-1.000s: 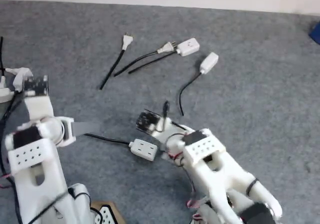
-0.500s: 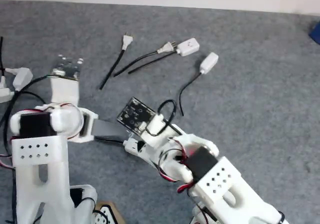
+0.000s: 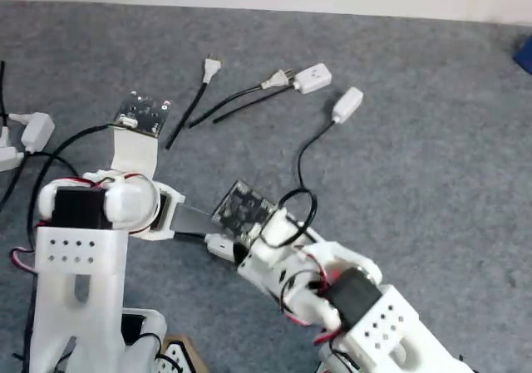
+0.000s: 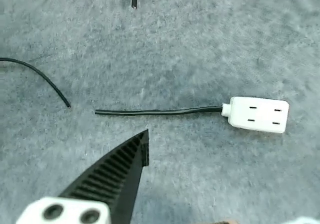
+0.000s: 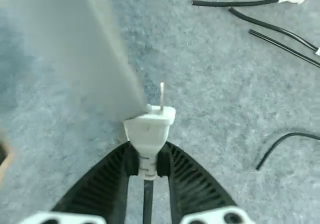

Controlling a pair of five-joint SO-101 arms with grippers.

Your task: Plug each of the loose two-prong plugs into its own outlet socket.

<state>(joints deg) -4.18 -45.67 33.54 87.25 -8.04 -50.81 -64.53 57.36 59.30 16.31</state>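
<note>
My right gripper (image 5: 148, 156) is shut on a white two-prong plug (image 5: 149, 125), prongs pointing away and its black cord running back between the fingers. In the high view the right arm's wrist (image 3: 249, 211) hangs over a white outlet socket (image 3: 218, 244), which is partly hidden. That socket (image 4: 257, 115) lies flat with a black cord and empty slots. My left gripper (image 3: 179, 217) is open beside it, one black finger (image 4: 122, 171) over bare carpet. A blurred grey finger (image 5: 85, 49) stands close to the held plug.
At the back lie a loose plug with a black cord (image 3: 212, 66), a plug (image 3: 277, 79) next to a white socket (image 3: 313, 77), and another white socket (image 3: 347, 103) with a cord. White plugs (image 3: 33, 130) sit at the left edge.
The left arm has swung from the left edge toward the middle, its gripper now by the socket. The right arm has lifted and turned its fingers left, covering most of the socket.
</note>
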